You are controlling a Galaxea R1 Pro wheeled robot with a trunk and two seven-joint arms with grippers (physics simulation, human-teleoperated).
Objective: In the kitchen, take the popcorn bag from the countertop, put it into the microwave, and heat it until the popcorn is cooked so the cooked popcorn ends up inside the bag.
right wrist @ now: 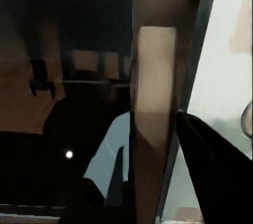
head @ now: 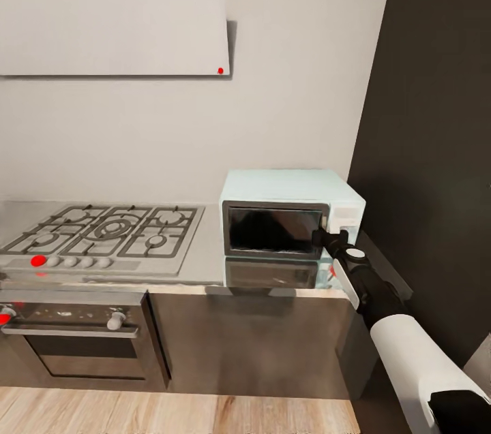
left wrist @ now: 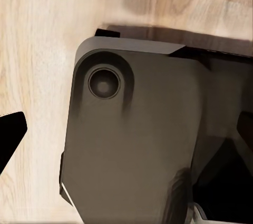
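Observation:
The pale blue microwave [head: 293, 192] stands on the grey steel countertop [head: 204, 264], with its dark glass door [head: 273, 229] closed. My right gripper [head: 319, 238] is at the door's right edge, beside the dial panel. In the right wrist view the right gripper [right wrist: 153, 155] has one black finger in sight, its tip at the door's right edge. The left gripper [left wrist: 132, 124] hangs open over the robot's base, one black fingertip [left wrist: 10, 134] at each side edge of the picture. The popcorn bag is out of view.
A gas hob [head: 102, 229] lies in the countertop left of the microwave, with a steel built-in oven [head: 82, 338] below and a range hood [head: 112, 32] above. A tall dark cabinet [head: 429, 148] stands close on the right. The floor [head: 170, 413] is pale wood.

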